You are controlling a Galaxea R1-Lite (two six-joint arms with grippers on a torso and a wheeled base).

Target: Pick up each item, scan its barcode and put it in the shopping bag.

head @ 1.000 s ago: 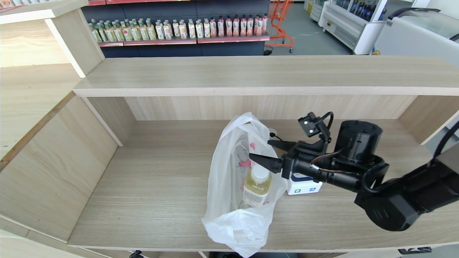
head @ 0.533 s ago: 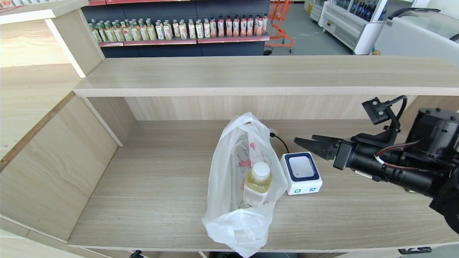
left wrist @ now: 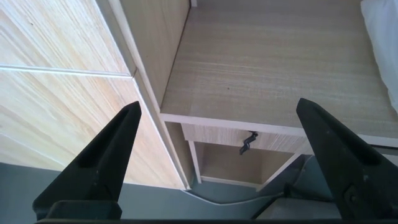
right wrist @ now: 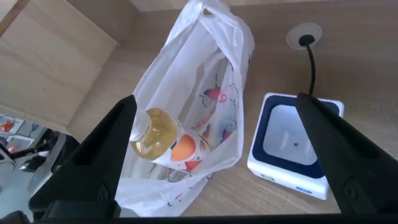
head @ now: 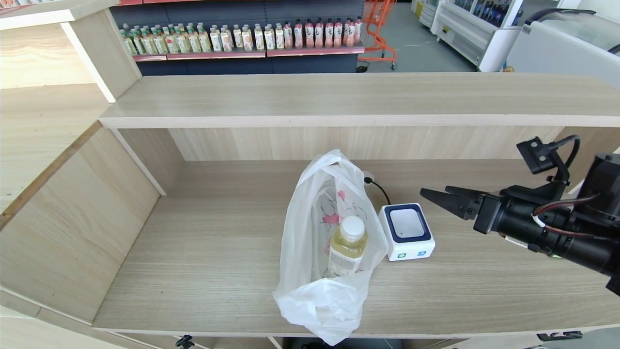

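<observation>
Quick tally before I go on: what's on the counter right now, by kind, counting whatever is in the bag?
Shopping bag: 1
Bottle, standing inside the bag: 1
Barcode scanner, beside the bag: 1
Total: 3

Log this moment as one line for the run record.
bottle: inside shopping bag | scanner: on counter beside bag | right end effector: open, empty, right of scanner | left end effector: open, empty
</observation>
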